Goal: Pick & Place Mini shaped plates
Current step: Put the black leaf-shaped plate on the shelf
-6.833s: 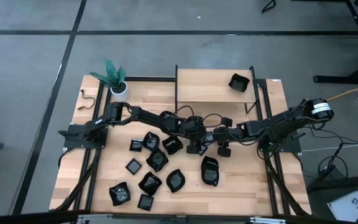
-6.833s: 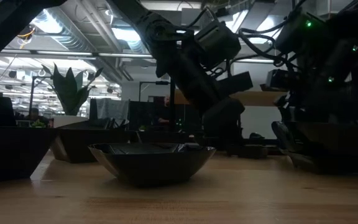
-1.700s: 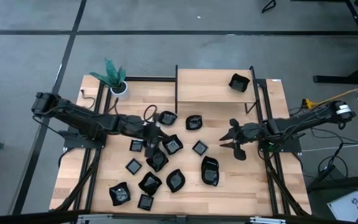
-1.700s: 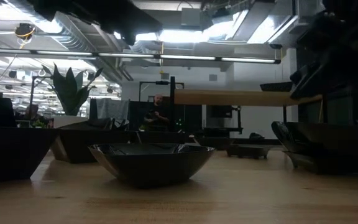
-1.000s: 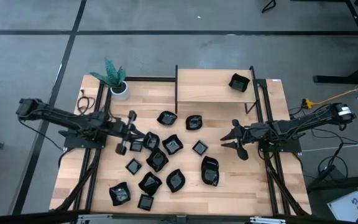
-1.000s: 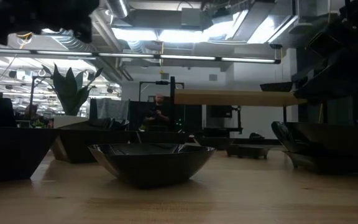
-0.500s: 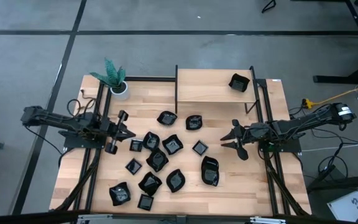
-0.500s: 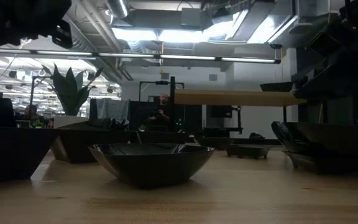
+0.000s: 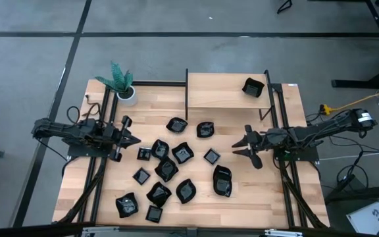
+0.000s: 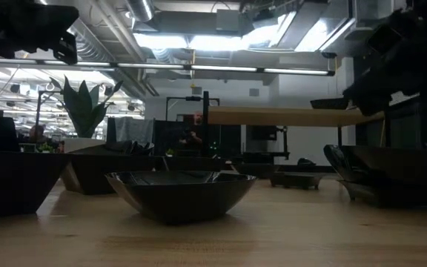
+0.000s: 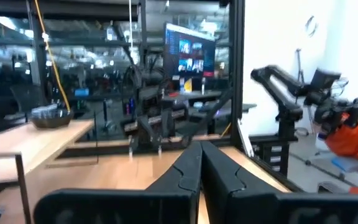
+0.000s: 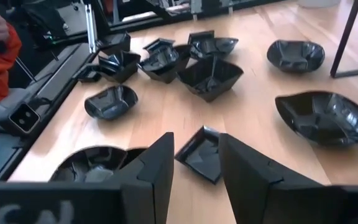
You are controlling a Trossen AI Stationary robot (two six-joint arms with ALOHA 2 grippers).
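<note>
The right gripper [image 9: 241, 147] was found nearer, its jaws held partly open and empty, with a small square plate [image 12: 202, 154] lying on the table [image 9: 255, 197] just ahead of them. The left gripper [image 9: 134, 140], jaws pressed together, was parked well apart from that plate.

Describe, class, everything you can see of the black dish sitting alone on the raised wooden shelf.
The black dish is small, glossy and roughly square, with upturned sides and pale reflections, ceramic or glazed by its look. It rests upright near the right end of the raised wooden shelf at the table's far edge, empty, apart from the other dishes. Neither gripper touches it.
</note>
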